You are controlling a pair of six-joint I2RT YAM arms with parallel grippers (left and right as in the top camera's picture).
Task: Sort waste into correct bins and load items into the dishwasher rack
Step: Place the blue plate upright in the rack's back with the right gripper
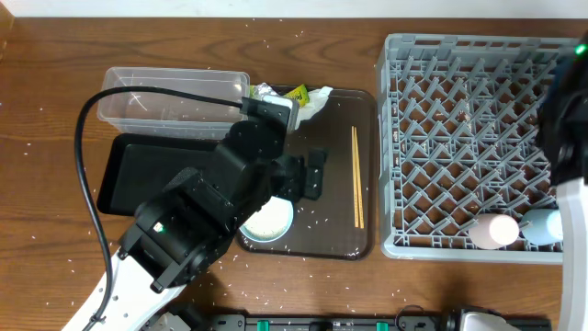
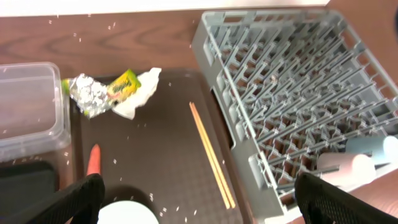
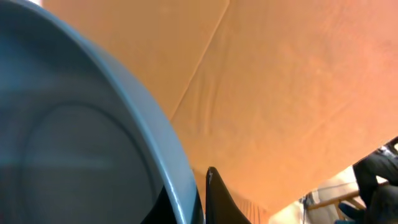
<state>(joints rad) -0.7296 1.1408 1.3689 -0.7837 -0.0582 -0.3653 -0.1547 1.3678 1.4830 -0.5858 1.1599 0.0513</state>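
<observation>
Your left hand (image 1: 315,175) hung spread wide and empty over the brown serving tray (image 1: 340,124). The white bowl (image 2: 127,213) sat low between its fingers (image 2: 81,200), and the chopsticks (image 1: 356,188) lay just beside it on the rack (image 1: 459,110) side. Your right hand (image 3: 199,196) was clamped on the rim of the blue dish (image 3: 93,124), right up against the camera.

Counts: one bowl, two chopsticks, one carrot (image 2: 93,160), one foil wad (image 2: 87,93), one yellow wrapper (image 2: 123,84) and one tissue (image 2: 142,93). Two cups lay side by side in the rack's near corner, a pink cup (image 1: 496,230) and a light blue cup (image 1: 544,224).
</observation>
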